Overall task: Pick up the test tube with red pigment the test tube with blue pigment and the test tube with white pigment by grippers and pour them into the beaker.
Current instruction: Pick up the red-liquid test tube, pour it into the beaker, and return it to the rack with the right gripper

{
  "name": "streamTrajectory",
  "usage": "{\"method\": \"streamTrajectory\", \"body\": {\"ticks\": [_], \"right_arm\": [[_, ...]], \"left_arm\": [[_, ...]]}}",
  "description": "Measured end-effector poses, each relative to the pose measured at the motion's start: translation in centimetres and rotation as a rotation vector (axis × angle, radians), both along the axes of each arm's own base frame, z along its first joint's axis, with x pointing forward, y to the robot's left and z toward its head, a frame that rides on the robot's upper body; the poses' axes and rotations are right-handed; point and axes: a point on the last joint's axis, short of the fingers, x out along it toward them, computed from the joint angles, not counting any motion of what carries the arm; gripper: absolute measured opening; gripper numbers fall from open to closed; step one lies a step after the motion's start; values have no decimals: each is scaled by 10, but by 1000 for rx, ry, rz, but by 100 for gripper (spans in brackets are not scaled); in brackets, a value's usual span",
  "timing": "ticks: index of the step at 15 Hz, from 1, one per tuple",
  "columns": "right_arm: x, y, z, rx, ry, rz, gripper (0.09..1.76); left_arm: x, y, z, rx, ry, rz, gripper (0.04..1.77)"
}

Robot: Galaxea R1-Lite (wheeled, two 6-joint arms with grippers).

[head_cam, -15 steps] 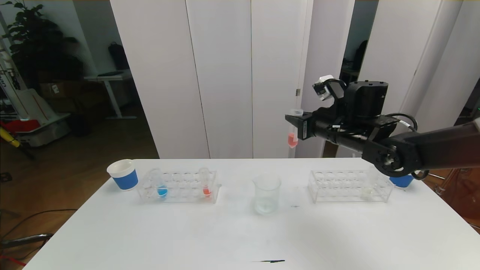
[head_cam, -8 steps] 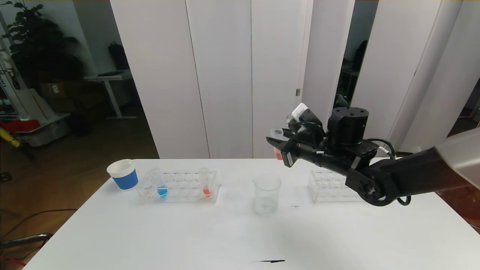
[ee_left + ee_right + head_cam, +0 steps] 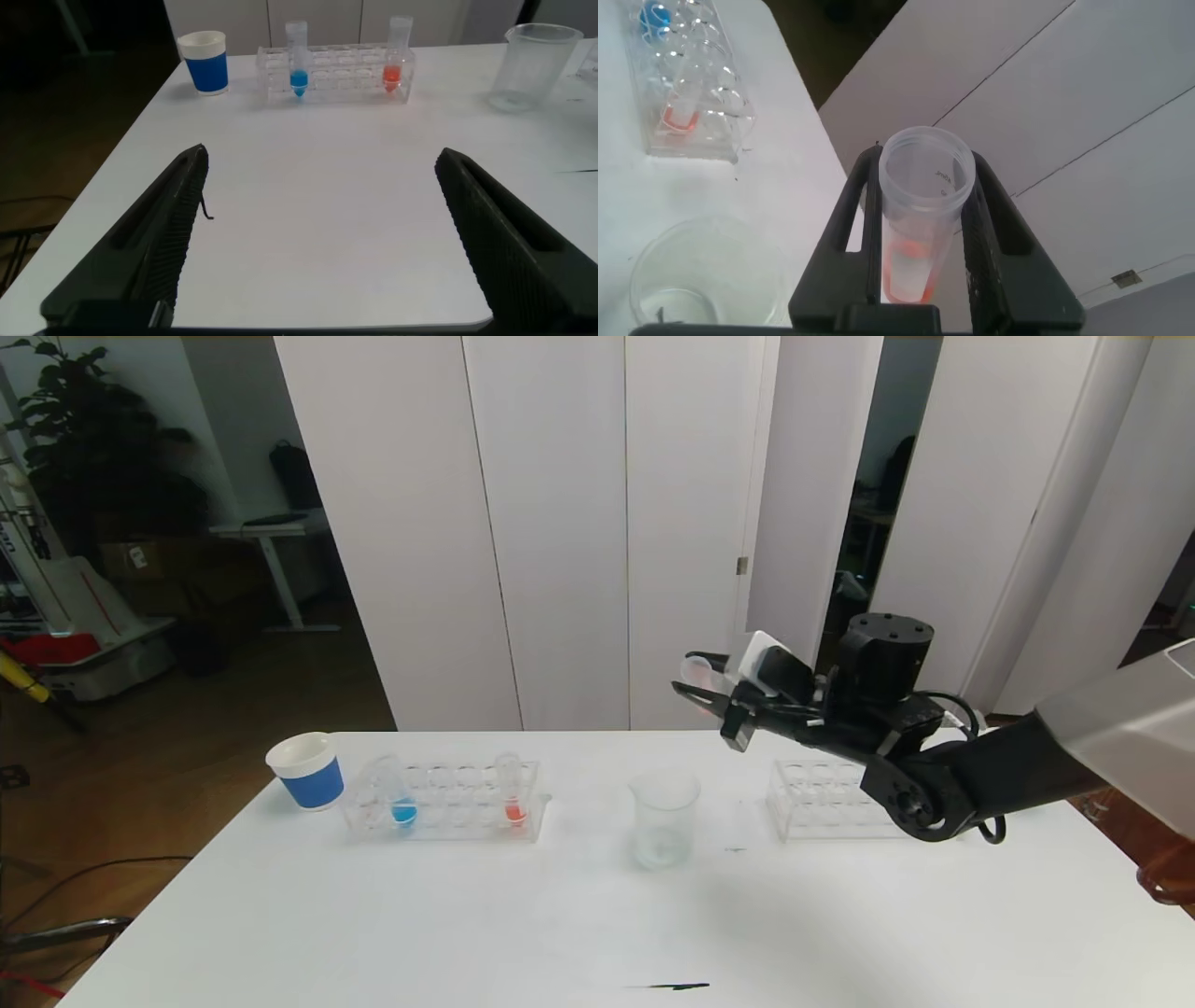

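Note:
My right gripper (image 3: pixel 700 693) is shut on a clear test tube with orange-red liquid (image 3: pixel 695 667), held tilted in the air above and just right of the beaker (image 3: pixel 664 817). In the right wrist view the tube (image 3: pixel 926 201) sits between the fingers, with the beaker (image 3: pixel 701 280) below. The blue-pigment tube (image 3: pixel 402 795) and another red tube (image 3: pixel 512 795) stand in the left rack (image 3: pixel 443 803). The white-pigment tube is hidden behind my right arm. My left gripper (image 3: pixel 322 159) is open and empty low over the table's near left side, facing the left rack (image 3: pixel 336 75).
A blue-and-white paper cup (image 3: pixel 306 770) stands left of the left rack. A second clear rack (image 3: pixel 826 800) stands right of the beaker, partly behind my right arm. A thin dark mark (image 3: pixel 667 987) lies near the table's front edge.
My right arm has come down and leftward towards the beaker with the red tube, and the tube has tilted from upright with its mouth now leaning left.

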Motion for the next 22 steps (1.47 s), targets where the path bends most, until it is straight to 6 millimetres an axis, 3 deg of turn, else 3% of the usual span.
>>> {"method": "streamTrajectory", "body": {"ticks": [11, 22], "right_arm": [[37, -3, 3, -274, -411, 104, 57], [47, -4, -17, -421, -675, 162, 57]], "left_arm": [[0, 0, 0, 0, 0, 0, 174], [0, 0, 0, 0, 0, 0, 174]]}}
